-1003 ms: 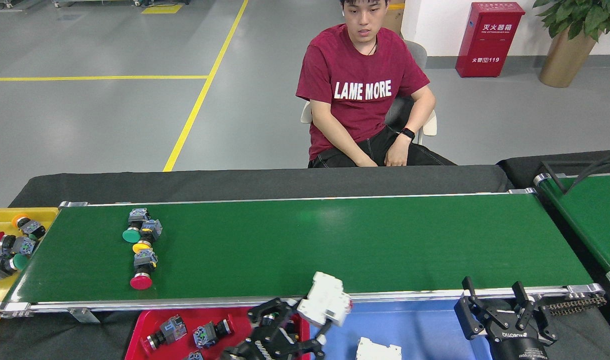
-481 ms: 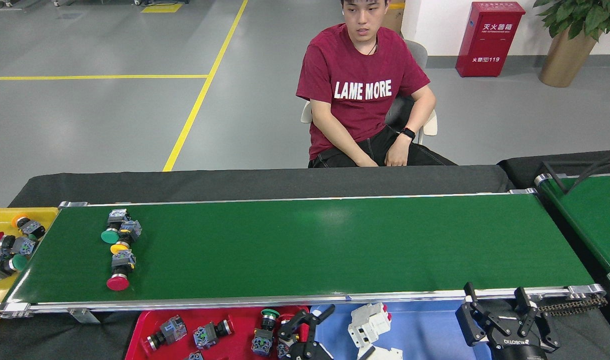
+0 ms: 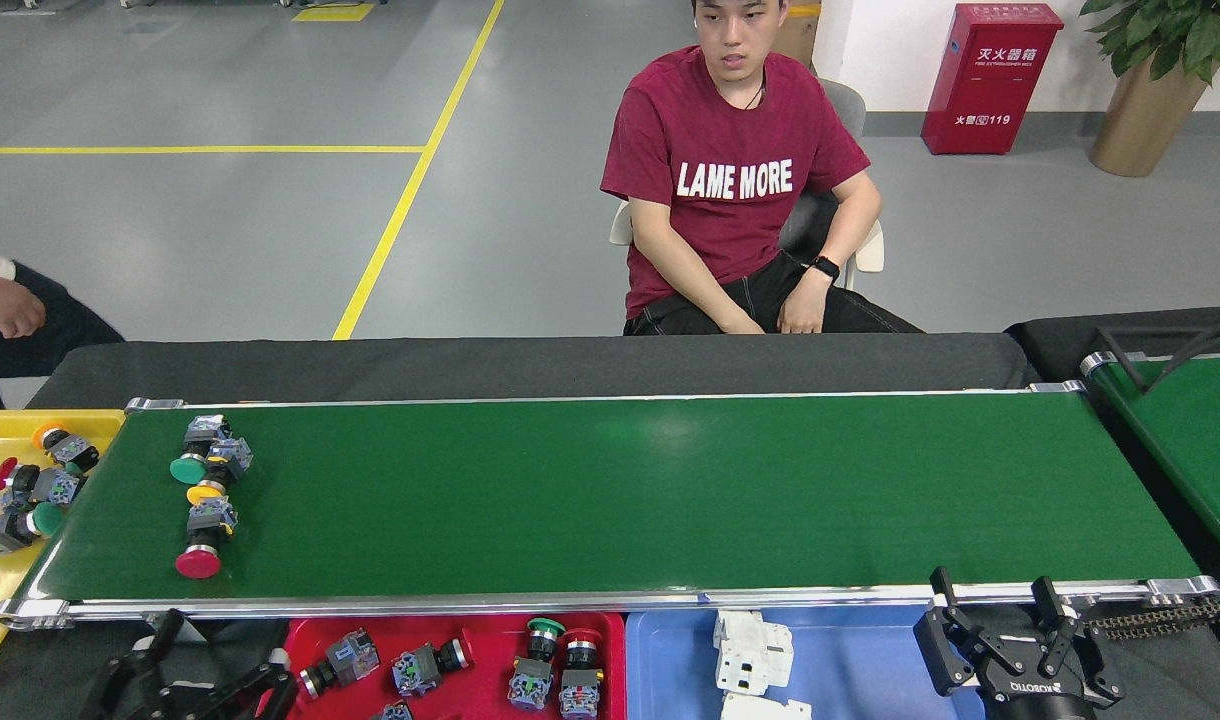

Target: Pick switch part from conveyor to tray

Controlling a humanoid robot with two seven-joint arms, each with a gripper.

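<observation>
Head view. The left tool (image 3: 215,655), a black two-fingered gripper, sits low at the bottom edge, below the near silver rail of the conveyor (image 3: 610,490), the long dark green flat belt with metal side rails and end rollers. Its fingers are spread wide apart and hold nothing. Just to this tool's right lies the red plastic tray (image 3: 470,632), holding several push-button switch parts with grey bodies; two of them stand side by side, one with a green cap (image 3: 543,628) and one with a red cap (image 3: 582,638).

Beyond the left tool, on the belt's left end, three switch parts lie in a close row: a green-capped one (image 3: 188,467) farthest from the tool, a yellow-capped one (image 3: 206,492) in the middle, and a red-capped one (image 3: 198,560) nearest it. Farther left, off the belt's end, a yellow plastic tray (image 3: 0,430) holds more switch parts.

The right tool (image 3: 1005,615), a black gripper marked with white lettering, rises at the lower right, just in front of the belt's near rail. Its fingers are parted and empty. To its left is the blue plastic tray (image 3: 850,660), in which a white plastic breaker-like block (image 3: 752,650) lies, with another white block (image 3: 765,708) nearer the bottom edge.

Across the belt from both tools, behind the black-covered counter (image 3: 530,365), a person in a dark red T-shirt (image 3: 735,170) sits on a chair. A second person's hand (image 3: 5,305) shows at the far left edge.
</observation>
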